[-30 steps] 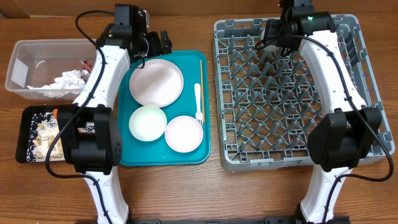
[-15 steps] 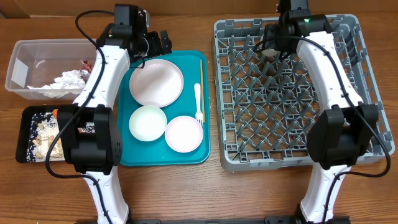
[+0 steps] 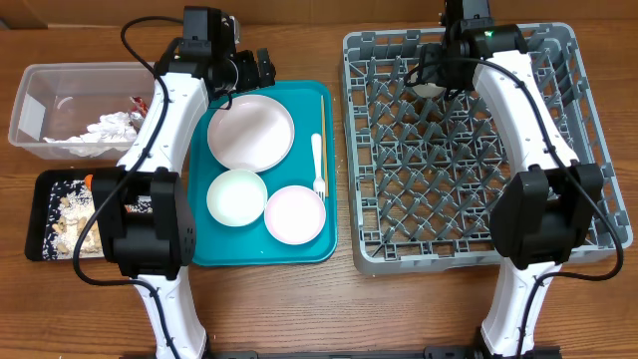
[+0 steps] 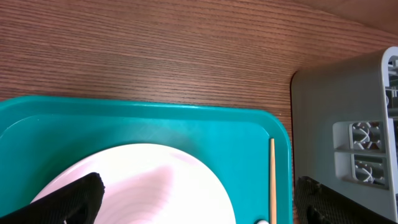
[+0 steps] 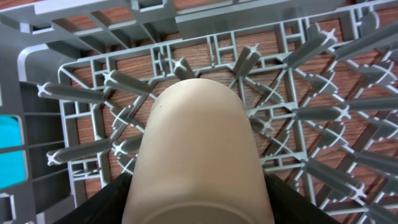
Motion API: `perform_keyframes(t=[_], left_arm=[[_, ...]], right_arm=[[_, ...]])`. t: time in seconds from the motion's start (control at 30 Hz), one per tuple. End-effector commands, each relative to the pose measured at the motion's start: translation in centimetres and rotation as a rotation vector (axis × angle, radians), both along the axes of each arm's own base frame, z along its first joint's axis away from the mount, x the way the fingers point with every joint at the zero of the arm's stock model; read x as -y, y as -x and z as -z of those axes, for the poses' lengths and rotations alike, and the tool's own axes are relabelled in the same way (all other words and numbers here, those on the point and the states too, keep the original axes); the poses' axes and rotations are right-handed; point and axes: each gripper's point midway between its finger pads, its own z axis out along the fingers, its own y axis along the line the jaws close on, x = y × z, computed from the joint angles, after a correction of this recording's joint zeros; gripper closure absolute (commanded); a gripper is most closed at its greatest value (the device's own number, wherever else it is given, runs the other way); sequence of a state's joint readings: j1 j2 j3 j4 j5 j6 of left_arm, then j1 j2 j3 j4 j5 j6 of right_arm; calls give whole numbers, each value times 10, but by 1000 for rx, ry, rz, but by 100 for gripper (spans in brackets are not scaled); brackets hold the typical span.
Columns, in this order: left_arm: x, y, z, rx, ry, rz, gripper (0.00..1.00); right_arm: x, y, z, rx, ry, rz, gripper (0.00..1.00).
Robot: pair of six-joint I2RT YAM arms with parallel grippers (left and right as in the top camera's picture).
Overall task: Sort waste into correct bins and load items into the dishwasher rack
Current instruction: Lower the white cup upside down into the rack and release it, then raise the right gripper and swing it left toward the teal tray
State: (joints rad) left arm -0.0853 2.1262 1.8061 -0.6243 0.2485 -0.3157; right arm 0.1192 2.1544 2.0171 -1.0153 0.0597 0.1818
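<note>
My right gripper (image 3: 437,78) is shut on a small white cup (image 5: 196,149), gripped by its sides with its closed end pointing down at the pegs. It hangs over the back left part of the grey dishwasher rack (image 3: 590,130). My left gripper (image 3: 261,68) stands open over the back edge of the large pale plate (image 3: 250,132), with nothing between its fingers (image 4: 71,198). On the teal tray (image 3: 214,251) also lie a white bowl (image 3: 237,196), a pink bowl (image 3: 295,213), a white fork (image 3: 318,165) and chopsticks (image 3: 324,125).
At the far left a clear tub (image 3: 38,92) holds a crumpled napkin (image 3: 105,130) and a red wrapper (image 3: 138,102). In front of it a black tray (image 3: 38,214) holds beige food scraps (image 3: 70,219) and a small carrot (image 3: 88,179). The rack's wall (image 4: 336,118) rises right of the tray.
My right gripper has shifted slightly left and down with the cup, which now shows below the wrist. The left arm has not moved.
</note>
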Motion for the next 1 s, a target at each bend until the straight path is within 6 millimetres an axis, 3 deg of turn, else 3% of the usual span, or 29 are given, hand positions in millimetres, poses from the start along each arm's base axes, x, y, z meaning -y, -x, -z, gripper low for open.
perform_keyframes(t=[0.0, 0.4, 0.43, 0.5, 0.53, 0.57, 0.6, 0.67, 0.97], left_arm=[[2, -1, -5, 12, -7, -6, 0], [2, -1, -5, 11, -7, -6, 0], [2, -1, -5, 11, -7, -6, 0], [2, -1, -5, 11, -7, -6, 0], [2, -1, -5, 11, -7, -6, 0], [2, -1, -5, 12, -7, -6, 0], [2, -1, -5, 11, -7, -6, 0], [2, -1, -5, 12, -7, -6, 0], [2, -1, -5, 11, -7, -6, 0]], right_arm=[[-2, 0, 5, -9, -5, -11, 96], [-2, -1, 31, -58, 2, -11, 96], [-2, -1, 32, -60, 2, -10, 89], [-1, -2, 32, -56, 2, -10, 62], [-1, -2, 31, -54, 3, -14, 46], [-2, -4, 26, -43, 6, -23, 20], [-2, -5, 23, -36, 6, -24, 12], [-2, -7, 17, -23, 5, -24, 3], [-2, -5, -16, 15, 0, -24, 1]])
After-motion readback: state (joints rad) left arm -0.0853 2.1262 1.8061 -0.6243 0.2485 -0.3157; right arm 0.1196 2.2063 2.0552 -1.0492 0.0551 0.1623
